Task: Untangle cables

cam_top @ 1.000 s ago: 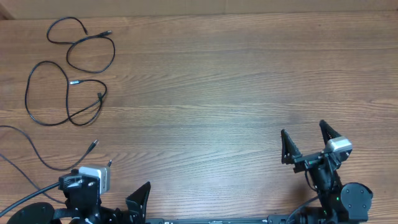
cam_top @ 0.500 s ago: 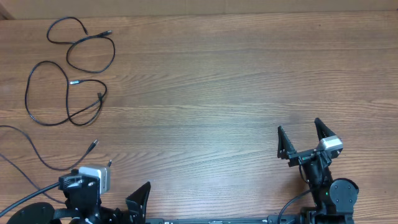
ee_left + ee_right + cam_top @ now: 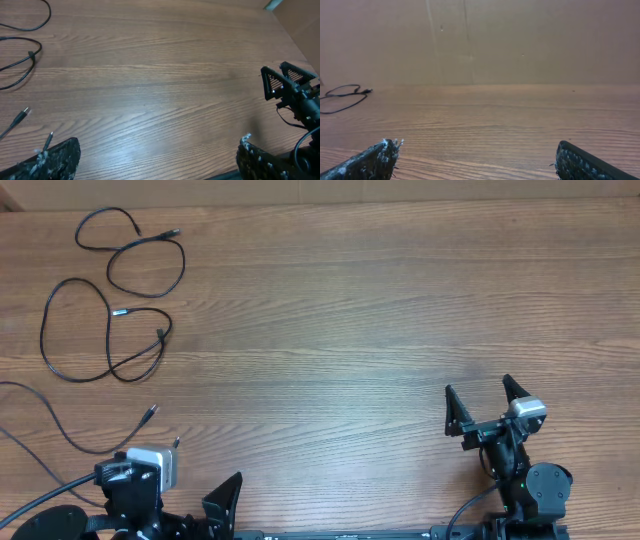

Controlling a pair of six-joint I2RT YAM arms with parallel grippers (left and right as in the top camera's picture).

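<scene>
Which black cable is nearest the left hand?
The thin black cable entering from the table's left edge, plug by the left hand; both looped cables lie farther off.

cables (image 3: 108, 300) far left on table (image 3: 350, 330), right pincer (image 3: 478, 385) near right

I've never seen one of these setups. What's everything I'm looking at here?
table: one, brown wood grain, fills the view
cables: at least three, thin and black with small metal plugs, looped loosely at the table's far left; exact count hard to tell
back panel: one, tan, standing behind the table's far edge
arm wiring: thicker black cords, near left corner by the left arm's base
left gripper: one, black, open, holding nothing, near edge on the left
right gripper: one, black, open, holding nothing, near edge on the right
</scene>
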